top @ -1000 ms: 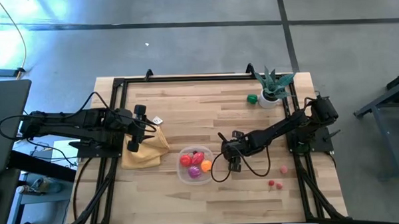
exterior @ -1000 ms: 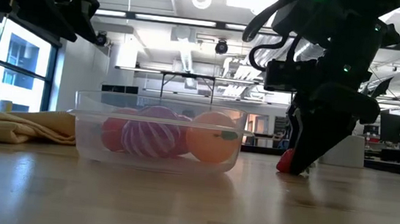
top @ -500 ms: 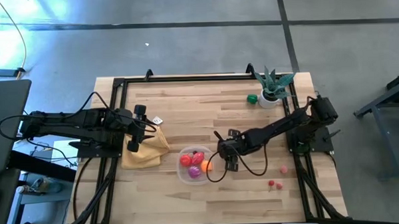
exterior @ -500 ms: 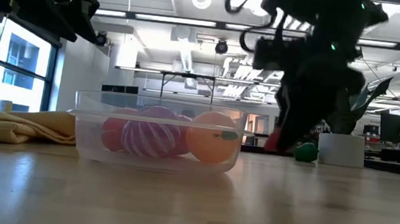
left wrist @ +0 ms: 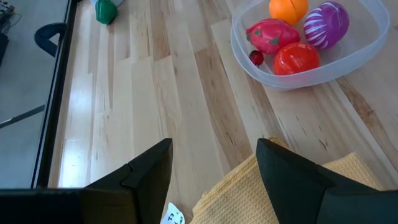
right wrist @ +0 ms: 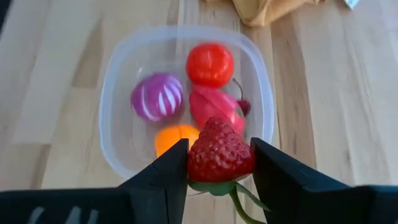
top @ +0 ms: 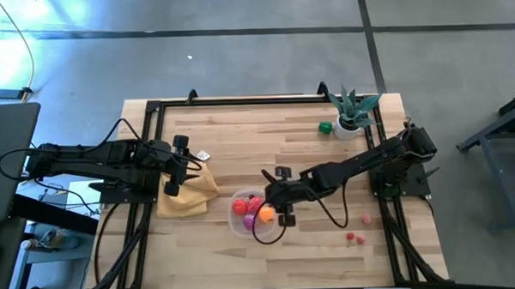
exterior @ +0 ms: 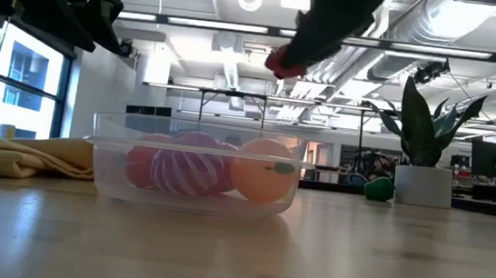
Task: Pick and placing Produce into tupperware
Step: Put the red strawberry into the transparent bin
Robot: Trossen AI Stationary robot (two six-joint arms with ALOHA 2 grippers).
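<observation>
The right gripper point(right wrist: 219, 163) pinches a strawberry point(right wrist: 220, 152) by its sides, above the tub point(right wrist: 118, 81). It looks light, hard and slick, so gripping the widest part seems safest. The left gripper point(left wrist: 214, 168) waits spread over the yellow cloth point(left wrist: 280, 190).

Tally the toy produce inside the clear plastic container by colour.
Red round toy: 1
Purple white-striped toy: 1
Orange toy: 1
Magenta-pink toy: 1
Small dark red cherry: 1
Total inside the clear plastic container: 5
Right gripper holds a strawberry above.
</observation>
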